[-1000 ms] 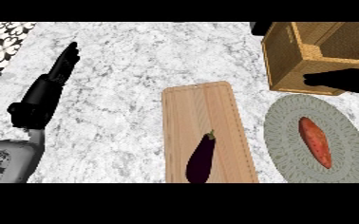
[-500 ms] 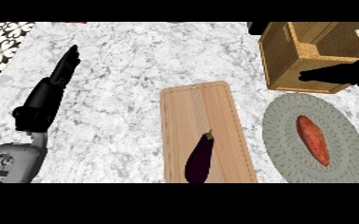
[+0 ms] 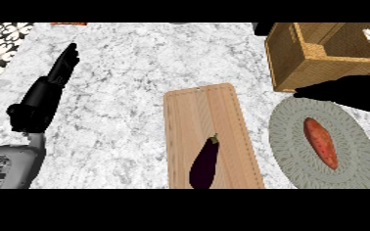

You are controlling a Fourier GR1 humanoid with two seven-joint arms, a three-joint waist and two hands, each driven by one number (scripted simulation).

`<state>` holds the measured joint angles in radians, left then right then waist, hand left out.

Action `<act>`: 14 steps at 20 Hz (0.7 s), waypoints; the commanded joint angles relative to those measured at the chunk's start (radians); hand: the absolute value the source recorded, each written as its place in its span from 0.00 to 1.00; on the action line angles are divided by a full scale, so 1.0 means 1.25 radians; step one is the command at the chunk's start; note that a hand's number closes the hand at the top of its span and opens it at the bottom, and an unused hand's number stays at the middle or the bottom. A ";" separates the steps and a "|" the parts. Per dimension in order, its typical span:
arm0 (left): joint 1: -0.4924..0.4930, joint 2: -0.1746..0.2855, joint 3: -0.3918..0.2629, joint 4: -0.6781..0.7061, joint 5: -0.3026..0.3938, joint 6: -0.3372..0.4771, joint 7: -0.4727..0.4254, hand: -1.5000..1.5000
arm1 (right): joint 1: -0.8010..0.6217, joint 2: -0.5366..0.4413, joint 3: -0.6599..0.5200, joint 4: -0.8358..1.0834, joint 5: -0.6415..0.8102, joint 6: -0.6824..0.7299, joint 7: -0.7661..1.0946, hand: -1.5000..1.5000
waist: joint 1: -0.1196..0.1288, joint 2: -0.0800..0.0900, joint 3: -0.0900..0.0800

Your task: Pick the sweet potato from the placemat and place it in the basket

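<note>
My left hand (image 3: pixel 42 100) rests open, straight-fingered; my right hand (image 3: pixel 345 91), open or closed I cannot tell, hangs between one basket (image 3: pixel 307 68) and one sweet potato (image 3: pixel 321 142) on one placemat (image 3: pixel 289 142), right of one eggplant (image 3: pixel 204 159) on one board (image 3: pixel 202 108).

light: bright, even | counter (image 3: pixel 137 78): evenly lit | basket (image 3: pixel 318 71): inside darker than rim

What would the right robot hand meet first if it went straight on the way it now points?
Probably the wooden cutting board: the right robot hand points left over bare counter. Its height is unclear.
</note>
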<state>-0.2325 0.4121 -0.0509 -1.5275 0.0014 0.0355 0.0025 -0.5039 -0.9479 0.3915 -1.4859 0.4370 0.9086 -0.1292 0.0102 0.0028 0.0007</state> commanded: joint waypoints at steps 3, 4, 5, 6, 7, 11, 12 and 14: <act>-0.002 -0.014 0.013 0.013 -0.031 -0.006 -0.009 0.50 | 0.006 0.027 0.049 0.097 0.144 -0.037 -0.119 0.00 | -0.001 0.000 0.000; -0.017 -0.038 -0.004 0.002 -0.046 0.019 0.018 0.50 | 0.009 0.028 0.071 0.131 0.180 -0.080 -0.145 0.00 | 0.001 0.001 0.000; 0.003 -0.009 0.030 0.026 -0.034 -0.009 -0.033 0.50 | 0.063 0.077 0.069 0.077 0.169 -0.098 -0.083 0.00 | -0.005 -0.001 0.000; -0.012 -0.032 0.025 0.030 -0.030 -0.014 -0.011 0.50 | 0.004 0.061 0.043 0.142 0.185 -0.057 -0.137 0.00 | -0.003 -0.001 0.000; 0.048 -0.039 0.017 -0.017 -0.038 -0.003 -0.027 0.50 | 0.044 0.039 0.050 0.118 0.200 -0.090 -0.164 0.00 | -0.002 -0.002 0.000; 0.034 -0.029 0.037 -0.031 -0.032 -0.037 0.000 0.50 | 0.075 0.064 0.034 0.160 0.253 -0.151 -0.192 0.00 | -0.005 -0.003 0.000; 0.023 -0.018 0.042 -0.057 -0.027 -0.051 0.038 0.50 | 0.040 0.077 0.029 0.201 0.266 -0.146 -0.207 0.00 | -0.002 -0.002 0.000; 0.027 -0.037 0.054 -0.014 -0.044 -0.034 -0.002 0.50 | 0.059 0.116 0.036 0.210 0.294 -0.175 -0.200 0.00 | -0.004 -0.002 0.000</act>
<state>-0.2039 0.3677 -0.0130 -1.5482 -0.0499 0.0059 0.0024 -0.4409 -0.8577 0.4469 -1.2664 0.7445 0.7169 -0.3372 0.0063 0.0010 0.0002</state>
